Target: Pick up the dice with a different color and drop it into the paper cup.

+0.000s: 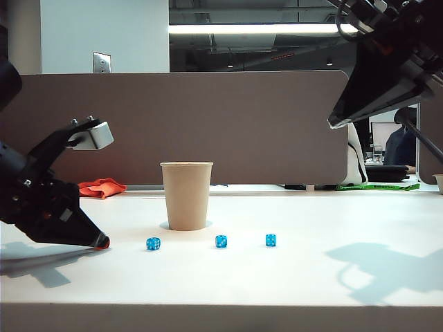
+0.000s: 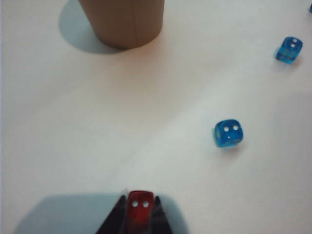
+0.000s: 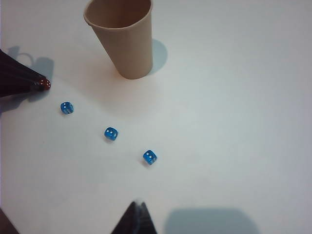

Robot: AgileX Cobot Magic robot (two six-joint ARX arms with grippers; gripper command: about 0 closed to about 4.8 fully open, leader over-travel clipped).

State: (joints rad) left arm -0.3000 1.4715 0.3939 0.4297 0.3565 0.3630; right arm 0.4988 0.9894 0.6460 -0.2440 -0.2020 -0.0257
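Observation:
The dice with a different color (image 2: 140, 204) is a small red cube with white pips, resting on the white table left of the paper cup (image 1: 187, 197). My left gripper (image 2: 140, 207) sits low at the table surface, and its two dark fingers press against the red die's sides. In the exterior view that gripper (image 1: 101, 242) shows a red speck at its tip. The tan cup (image 3: 126, 44) stands upright and empty. My right gripper (image 3: 138, 207) hangs high above the table with its tips together and nothing between them, and appears in the exterior view (image 1: 332, 124) at upper right.
Three blue dice (image 1: 153, 243) (image 1: 221, 241) (image 1: 270, 240) lie in a row in front of the cup. An orange cloth (image 1: 101, 187) lies at the back left by the grey partition (image 1: 208, 117). The table's front edge (image 1: 221, 304) runs close by.

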